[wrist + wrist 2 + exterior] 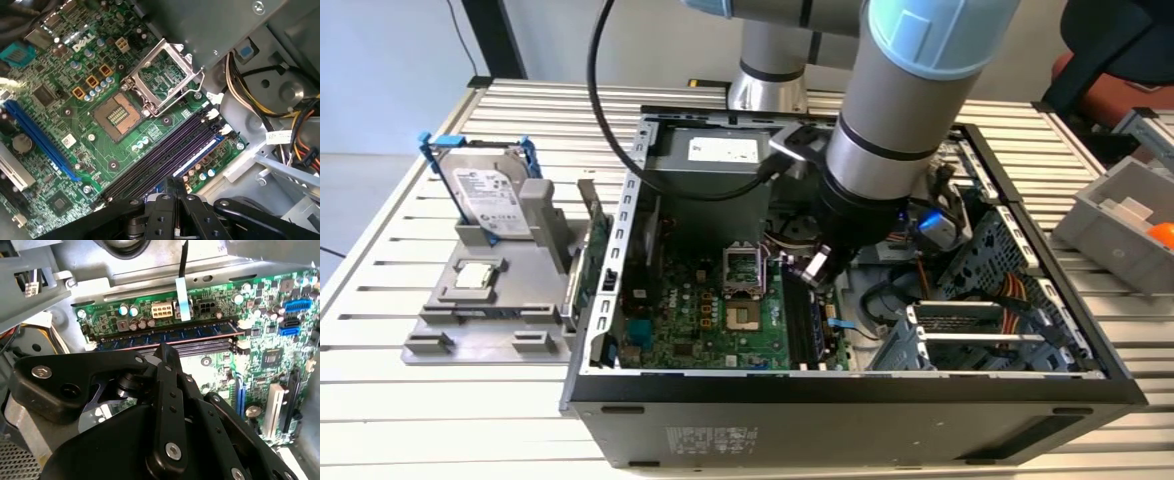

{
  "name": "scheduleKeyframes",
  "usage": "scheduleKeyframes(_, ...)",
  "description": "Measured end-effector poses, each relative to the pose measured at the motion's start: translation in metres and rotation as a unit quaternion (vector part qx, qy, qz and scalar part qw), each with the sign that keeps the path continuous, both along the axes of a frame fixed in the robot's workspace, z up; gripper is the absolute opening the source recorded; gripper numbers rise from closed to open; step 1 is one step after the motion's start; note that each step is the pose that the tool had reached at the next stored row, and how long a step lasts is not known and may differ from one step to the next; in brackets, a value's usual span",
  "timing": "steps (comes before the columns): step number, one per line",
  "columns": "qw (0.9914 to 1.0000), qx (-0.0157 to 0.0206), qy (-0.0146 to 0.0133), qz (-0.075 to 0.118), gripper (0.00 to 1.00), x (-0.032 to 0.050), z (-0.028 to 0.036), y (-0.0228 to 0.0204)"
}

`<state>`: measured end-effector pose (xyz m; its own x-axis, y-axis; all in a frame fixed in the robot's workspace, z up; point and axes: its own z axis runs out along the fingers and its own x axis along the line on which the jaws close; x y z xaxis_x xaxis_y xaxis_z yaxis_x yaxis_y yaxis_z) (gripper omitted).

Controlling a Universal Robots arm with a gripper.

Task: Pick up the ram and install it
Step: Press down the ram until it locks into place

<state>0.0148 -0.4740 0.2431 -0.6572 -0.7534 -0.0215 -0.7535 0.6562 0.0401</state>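
Note:
The ram (165,334) is a long dark stick with blue chips. It lies along the outermost black memory slot of the motherboard (270,357), between white end latches. In the first wrist view the ram (200,152) runs beside the empty dark slots (155,167). My gripper (165,351) is right at the ram, with its black fingers (167,202) closed on the ram's top edge. In the exterior view the gripper (817,268) reaches down into the open computer case (854,385), next to the processor socket (744,268).
The socket's metal lid (162,75) stands open. Cable bundles (295,130) and a drive cage (987,335) crowd the case's right side. On the exterior view's left, a grey fixture (427,340) holds a hard drive (487,195), a silvery chip (478,275) and an upright green card (598,262).

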Motion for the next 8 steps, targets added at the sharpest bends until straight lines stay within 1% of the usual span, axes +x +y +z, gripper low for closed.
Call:
scheduleKeyframes(2,0.99993,0.0001,0.0000,0.012,0.00,0.0007,0.0000,0.0000)
scheduleKeyframes(4,0.99961,0.0001,0.0000,0.028,0.00,0.0007,0.0000,0.0000)
scheduleKeyframes(6,0.99898,0.0001,0.0000,0.045,0.00,0.0008,0.0000,0.0000)
scheduleKeyframes(8,0.99799,0.0002,0.0000,0.063,0.00,0.0008,0.0000,0.0000)
